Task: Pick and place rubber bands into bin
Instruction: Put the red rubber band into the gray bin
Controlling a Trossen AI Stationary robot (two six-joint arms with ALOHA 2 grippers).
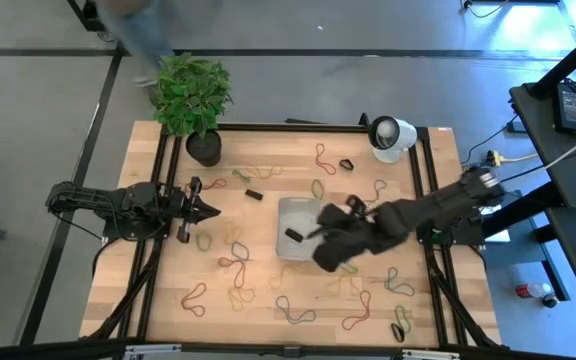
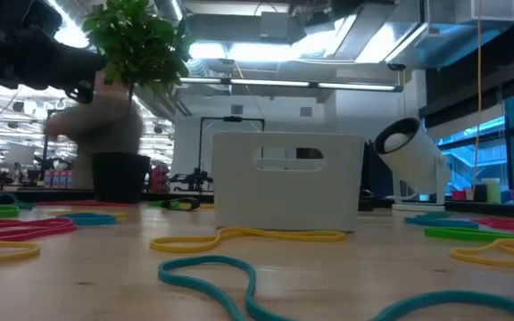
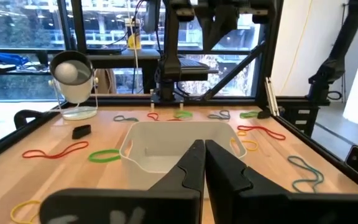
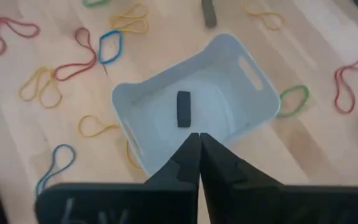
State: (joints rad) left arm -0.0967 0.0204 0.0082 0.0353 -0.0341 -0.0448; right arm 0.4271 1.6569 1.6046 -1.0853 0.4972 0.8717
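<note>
1. Translucent grey-white plastic bin (image 1: 299, 228) at mid counter (image 1: 268, 300), long axis running from near edge to far edge; one small dark block (image 4: 183, 109) lying on its floor, no coloured loop visible inside.
2. Thin floppy rubber bands (image 1: 236, 262) in red, yellow, green and blue, scattered flat all round the bin, none inside any tool.
3. Right tool (image 4: 199, 138) directly above the bin's near-right rim, fingers clenched tip to tip, grasping nothing visible.
4. Left tool (image 1: 211, 211) well left of the bin, pointed at it, clenched and empty too.
5. Nearest loose loops just right of the bin and toward the near edge, beside the right arm: probably its reach, after reopening.
</note>
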